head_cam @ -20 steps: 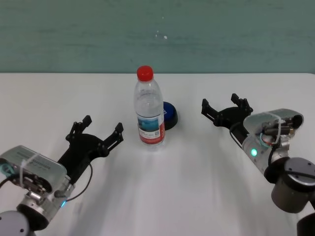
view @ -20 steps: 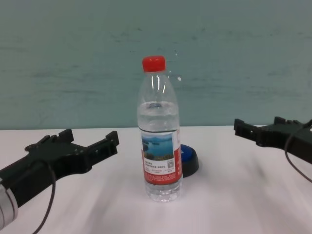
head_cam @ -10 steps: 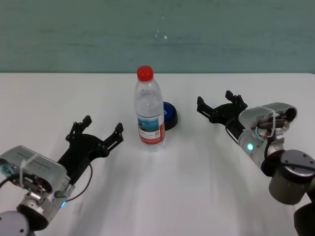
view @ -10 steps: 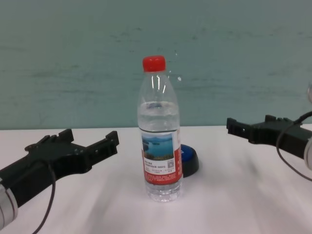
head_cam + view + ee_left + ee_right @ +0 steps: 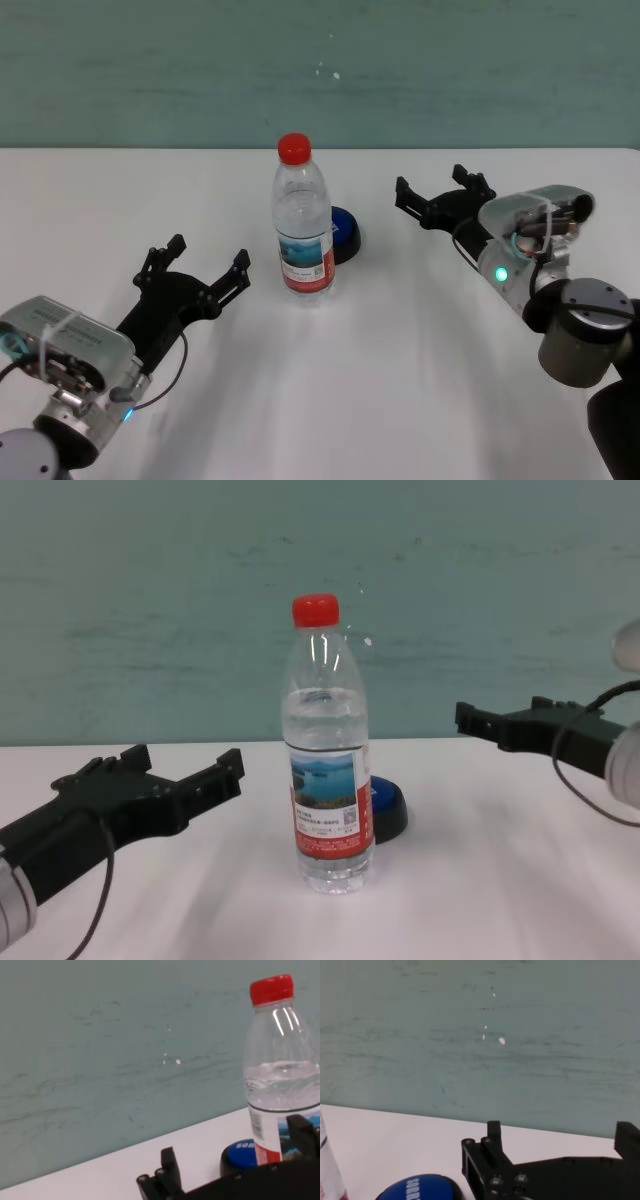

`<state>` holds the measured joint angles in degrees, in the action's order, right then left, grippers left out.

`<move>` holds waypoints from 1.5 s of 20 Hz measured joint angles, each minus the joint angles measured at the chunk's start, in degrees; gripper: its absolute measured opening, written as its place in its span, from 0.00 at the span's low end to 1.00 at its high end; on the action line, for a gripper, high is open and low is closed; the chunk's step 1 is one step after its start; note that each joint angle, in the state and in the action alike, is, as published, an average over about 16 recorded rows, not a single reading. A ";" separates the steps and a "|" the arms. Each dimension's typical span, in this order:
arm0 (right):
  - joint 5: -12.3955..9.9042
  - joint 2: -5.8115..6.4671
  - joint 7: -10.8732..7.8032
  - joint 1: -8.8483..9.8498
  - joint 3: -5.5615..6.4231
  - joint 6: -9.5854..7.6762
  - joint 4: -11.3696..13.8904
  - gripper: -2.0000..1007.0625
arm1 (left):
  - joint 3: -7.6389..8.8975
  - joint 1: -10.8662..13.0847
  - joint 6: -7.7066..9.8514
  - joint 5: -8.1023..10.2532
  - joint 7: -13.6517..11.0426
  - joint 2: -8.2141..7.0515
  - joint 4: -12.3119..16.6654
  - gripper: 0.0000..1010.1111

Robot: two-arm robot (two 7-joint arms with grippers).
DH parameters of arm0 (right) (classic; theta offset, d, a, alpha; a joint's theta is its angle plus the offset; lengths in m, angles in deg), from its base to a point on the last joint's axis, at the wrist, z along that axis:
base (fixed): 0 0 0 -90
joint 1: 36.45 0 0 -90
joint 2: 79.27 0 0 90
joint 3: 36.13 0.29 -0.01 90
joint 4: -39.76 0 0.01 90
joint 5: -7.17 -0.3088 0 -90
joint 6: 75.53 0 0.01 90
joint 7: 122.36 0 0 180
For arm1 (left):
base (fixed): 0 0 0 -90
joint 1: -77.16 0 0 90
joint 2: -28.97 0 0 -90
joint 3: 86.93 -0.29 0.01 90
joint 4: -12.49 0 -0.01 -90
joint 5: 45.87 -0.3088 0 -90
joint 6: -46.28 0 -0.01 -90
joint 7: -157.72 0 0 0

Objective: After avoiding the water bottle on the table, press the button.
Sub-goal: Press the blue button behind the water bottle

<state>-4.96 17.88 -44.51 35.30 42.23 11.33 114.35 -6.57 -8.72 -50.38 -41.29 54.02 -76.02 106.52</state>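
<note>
Right gripper (image 5: 436, 196), fingers spread and empty, hangs at three o'clock of the button (image 5: 345, 234), a low blue dome on black, tucked behind the upright red-capped water bottle (image 5: 303, 226). Left gripper (image 5: 196, 267) rests parted at eight o'clock.

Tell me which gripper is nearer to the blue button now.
Right. The right gripper, fingers open, hangs beside the blue button on its right with bare table between. The left gripper, also open, sits nearer the robot, beyond the water bottle.

A scuffed teal wall (image 5: 320, 70) stands behind.
</note>
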 joint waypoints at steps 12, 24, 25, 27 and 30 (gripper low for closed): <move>0.78 -0.86 -1.71 -5.56 -2.59 1.10 -7.28 1.00 | 0.00 0.00 0.00 0.00 0.00 0.00 0.00 1.00; 1.30 -1.87 -2.41 -8.95 -3.89 1.91 -11.77 1.00 | 0.00 0.00 0.00 0.00 0.00 0.00 0.00 1.00; 1.32 -1.95 -2.47 -9.20 -3.94 1.96 -12.11 1.00 | 0.00 0.00 0.00 0.00 0.00 0.00 0.00 1.00; 1.33 -2.12 -2.61 -9.70 -4.06 2.04 -12.79 1.00 | 0.00 0.00 0.00 0.00 0.00 0.00 0.00 1.00; 1.34 -2.35 -2.85 -10.42 -4.27 2.12 -13.78 1.00 | 0.00 0.00 0.00 0.00 0.00 0.00 0.00 1.00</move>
<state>-3.62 15.53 -47.36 24.88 37.96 13.45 100.57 -6.57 -8.72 -50.38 -41.28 54.02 -76.02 106.52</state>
